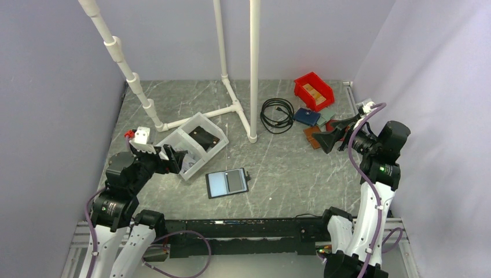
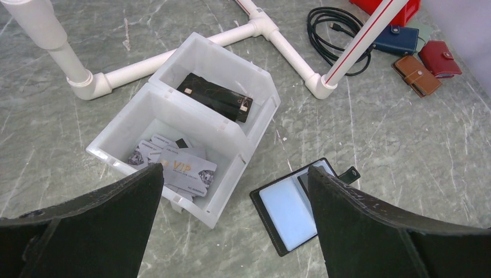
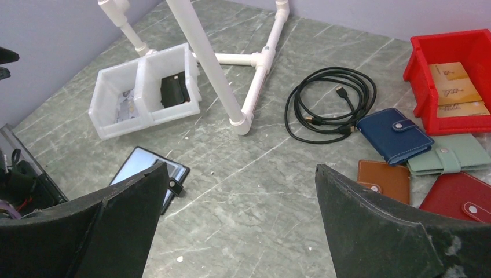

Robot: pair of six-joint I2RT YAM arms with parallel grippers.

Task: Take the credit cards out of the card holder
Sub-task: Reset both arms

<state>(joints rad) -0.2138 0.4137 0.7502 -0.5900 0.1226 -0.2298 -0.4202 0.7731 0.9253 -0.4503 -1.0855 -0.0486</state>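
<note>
Lying open and flat on the table (image 1: 289, 174), near the middle of its near edge, the black card holder (image 1: 227, 182) shows a pale window panel and a darker one; whether credit cards sit inside cannot be told. The left gripper (image 1: 175, 158) and right gripper (image 1: 328, 138) both hang spread wide and empty, well apart from it, so the step looks like the approach: one pins the case, the other pinches a card edge. Bare table surrounds the holder. Farther left stands a white two-compartment bin (image 2: 255, 147) holding grey cards (image 2: 188, 171), and wallets (image 3: 394, 134) crowd the far right.
</note>
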